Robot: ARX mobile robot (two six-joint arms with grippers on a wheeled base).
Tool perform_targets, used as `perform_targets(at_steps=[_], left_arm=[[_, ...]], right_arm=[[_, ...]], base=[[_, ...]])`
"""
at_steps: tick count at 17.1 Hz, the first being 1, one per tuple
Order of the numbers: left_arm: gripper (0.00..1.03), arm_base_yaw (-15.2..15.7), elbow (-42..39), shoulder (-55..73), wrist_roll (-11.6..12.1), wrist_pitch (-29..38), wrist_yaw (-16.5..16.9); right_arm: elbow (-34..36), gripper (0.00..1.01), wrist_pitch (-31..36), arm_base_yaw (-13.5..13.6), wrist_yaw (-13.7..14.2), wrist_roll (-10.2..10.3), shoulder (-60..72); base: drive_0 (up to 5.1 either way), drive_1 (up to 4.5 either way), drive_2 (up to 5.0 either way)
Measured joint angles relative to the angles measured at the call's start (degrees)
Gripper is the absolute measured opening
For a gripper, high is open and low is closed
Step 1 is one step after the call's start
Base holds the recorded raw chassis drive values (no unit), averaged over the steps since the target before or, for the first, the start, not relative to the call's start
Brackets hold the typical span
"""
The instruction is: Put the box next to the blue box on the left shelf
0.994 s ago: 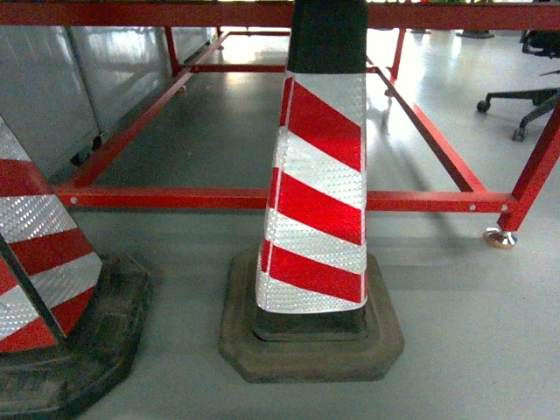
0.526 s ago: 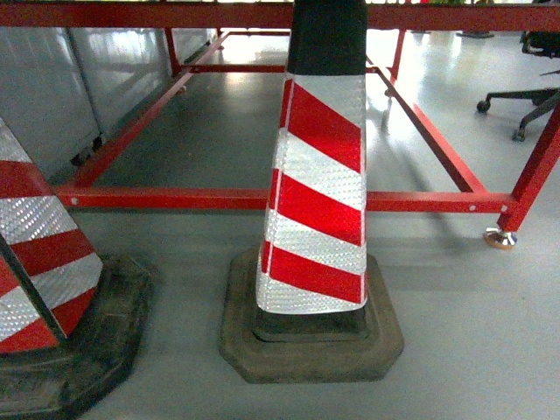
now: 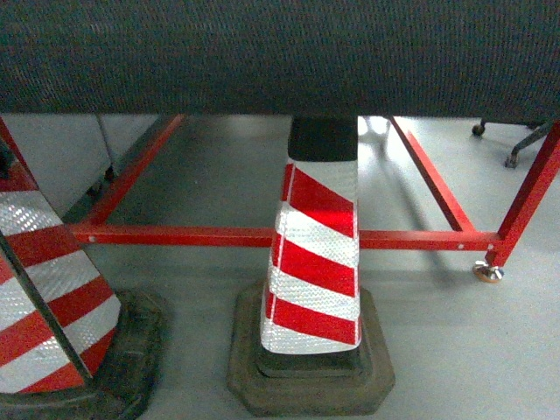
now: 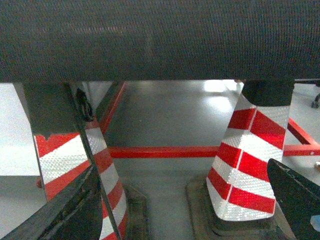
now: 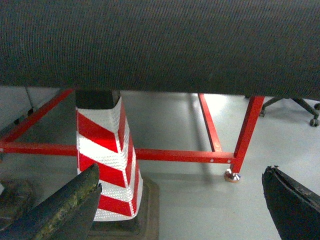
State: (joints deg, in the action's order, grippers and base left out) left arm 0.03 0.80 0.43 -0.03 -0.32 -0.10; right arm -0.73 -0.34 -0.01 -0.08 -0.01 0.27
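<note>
Head view shows neither the box nor the left shelf, only two striped traffic cones and a dark textured surface before a red-framed rack [image 3: 262,236]; both grippers' jaws stand wide and empty, so the task looks barely begun

Dark textured surface [image 5: 160,42] spanning the frame from 9 to 3 o'clock across the top, red-and-white striped cone [image 5: 105,160] on a dark base at 7 o'clock, red frame [image 5: 220,155] with footed leg at 4 o'clock, right gripper [image 5: 180,210] fingers [image 5: 65,207] spread apart at 7 and 5 o'clock, grey floor [image 5: 200,205].
</note>
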Motion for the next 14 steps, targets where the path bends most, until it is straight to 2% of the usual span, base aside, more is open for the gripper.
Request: perform_targets(at_steps=[14], left_arm=[[0.98, 0.0, 0.0, 0.0, 0.0, 0.0, 0.04]], right_arm=[[0.0, 0.98, 0.0, 0.0, 0.02, -0.02, 0.0]], base=[[0.0, 0.0, 0.0]])
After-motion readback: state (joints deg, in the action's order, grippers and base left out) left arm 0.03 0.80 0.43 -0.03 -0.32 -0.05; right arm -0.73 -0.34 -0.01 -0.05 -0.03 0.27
